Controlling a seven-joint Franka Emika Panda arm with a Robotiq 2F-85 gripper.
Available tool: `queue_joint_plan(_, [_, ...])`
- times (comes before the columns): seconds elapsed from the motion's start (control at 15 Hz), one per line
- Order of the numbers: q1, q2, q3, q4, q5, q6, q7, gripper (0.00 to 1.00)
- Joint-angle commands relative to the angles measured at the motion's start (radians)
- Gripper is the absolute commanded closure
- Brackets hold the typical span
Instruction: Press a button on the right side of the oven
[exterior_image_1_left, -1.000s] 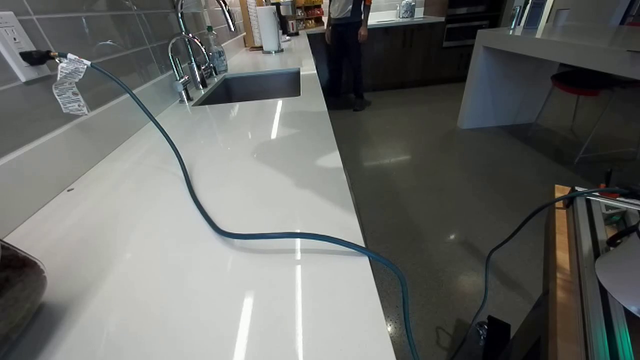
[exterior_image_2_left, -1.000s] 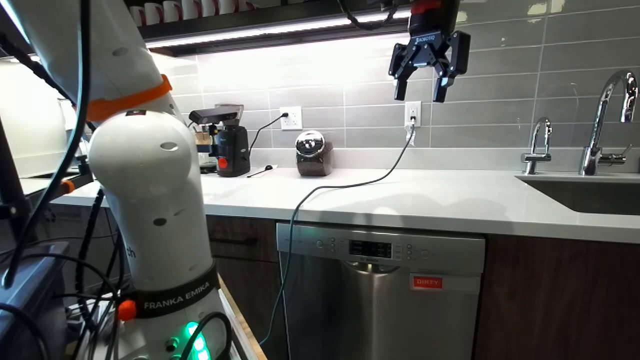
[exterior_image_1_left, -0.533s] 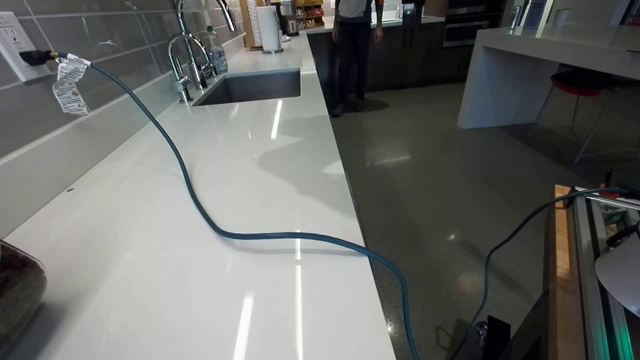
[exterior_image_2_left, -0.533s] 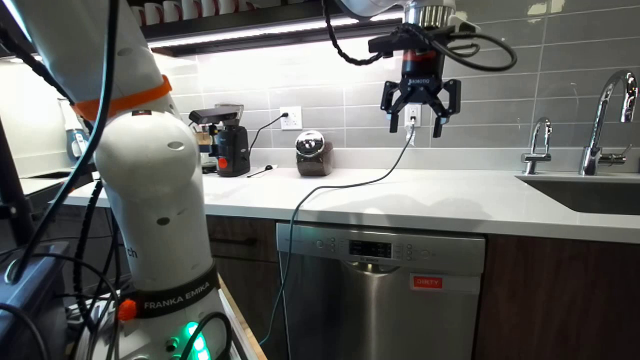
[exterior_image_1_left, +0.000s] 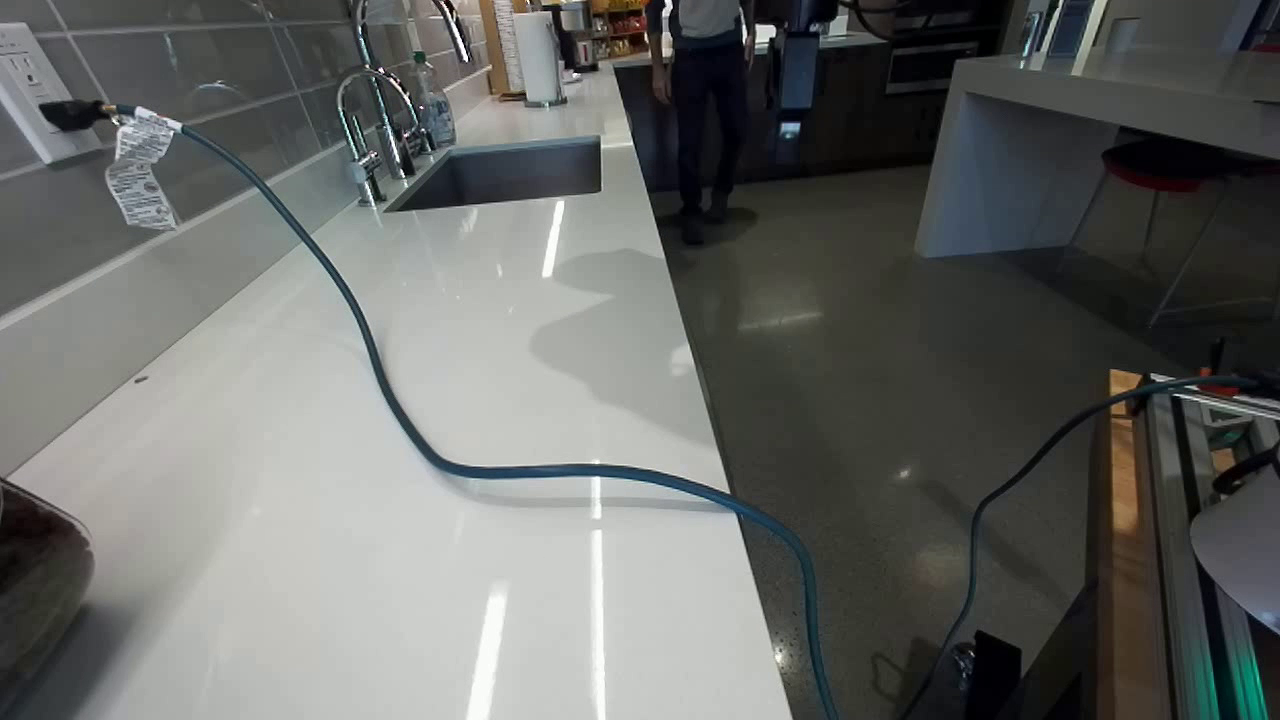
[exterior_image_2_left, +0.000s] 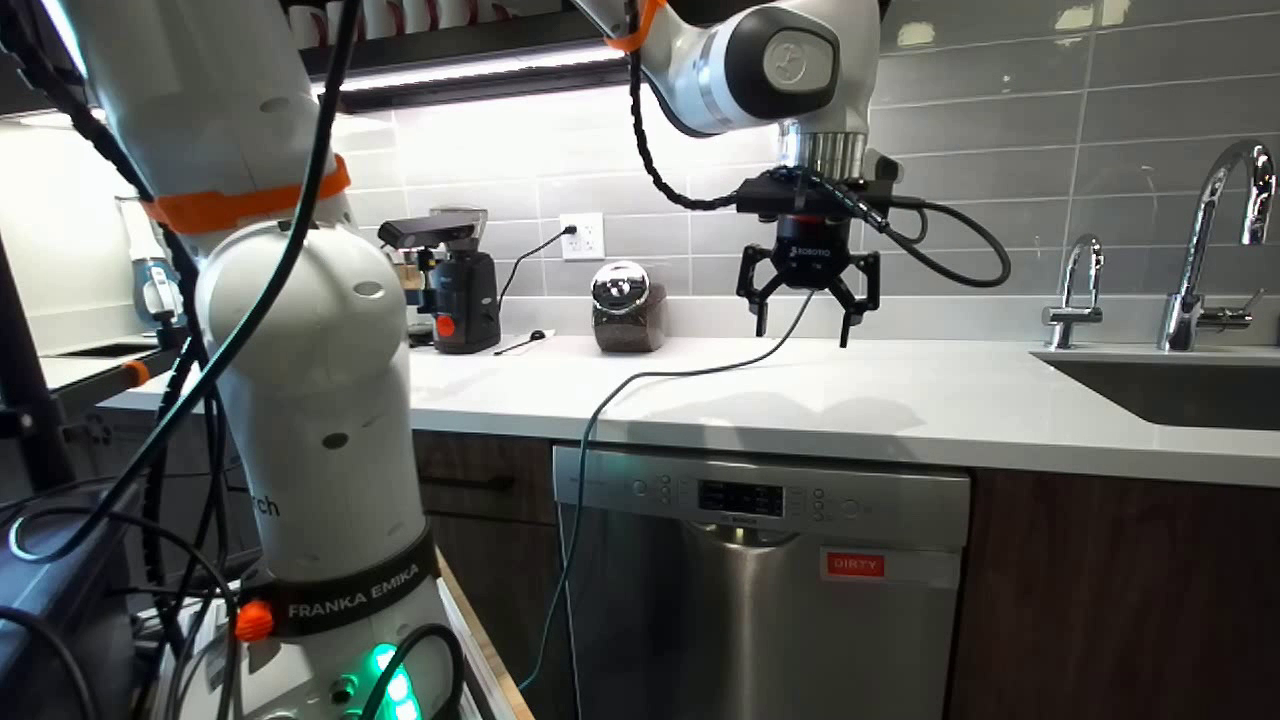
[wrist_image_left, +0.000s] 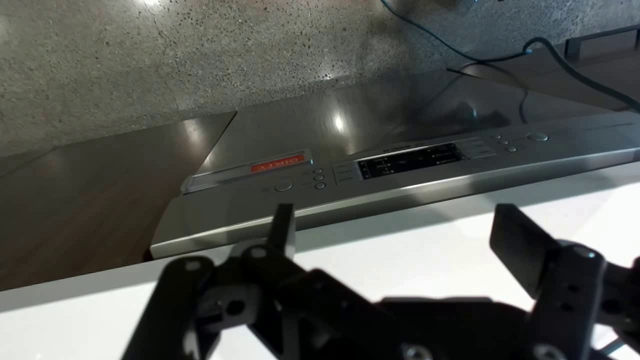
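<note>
The oven of the task looks like a stainless steel dishwasher (exterior_image_2_left: 760, 610) with a DIRTY label, set under the counter in an exterior view. Its control panel has a dark display (exterior_image_2_left: 740, 497), a round button (exterior_image_2_left: 849, 508) and small buttons (exterior_image_2_left: 818, 503) on the right. In the wrist view this round button (wrist_image_left: 283, 185) and its small buttons (wrist_image_left: 318, 178) lie left of the display (wrist_image_left: 410, 160), beyond the left finger. My gripper (exterior_image_2_left: 803, 328) is open and empty, pointing down above the counter, higher than the panel. The wrist view shows its spread fingers (wrist_image_left: 395, 220); an exterior view shows it edge-on (exterior_image_1_left: 790, 130).
The white counter (exterior_image_2_left: 960, 385) overhangs the dishwasher. A blue-green cable (exterior_image_2_left: 640, 375) crosses it and hangs over the front edge. A jar (exterior_image_2_left: 628, 310), a black grinder (exterior_image_2_left: 466, 300) and a sink (exterior_image_2_left: 1190, 385) flank the space. A person (exterior_image_1_left: 710, 100) stands farther off.
My gripper has moved down and slightly left in an exterior view, staying open, and has come into sight at the top of an exterior view. The person has shifted slightly.
</note>
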Motion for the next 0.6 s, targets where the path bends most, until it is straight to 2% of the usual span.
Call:
queue_joint_plan(0.0, [0.003,0.035,0.002,-0.025,0.052,0.046,-0.105,0.00])
queue_joint_plan(0.07, [0.000,0.046,0.004,-0.025,0.060,0.042,-0.119,0.00])
queue_joint_plan(0.13, [-0.013,0.027,0.015,-0.011,0.033,0.013,-0.074,0.00])
queue_joint_plan(0.53, [-0.014,0.044,0.017,-0.011,0.041,0.013,-0.099,0.00])
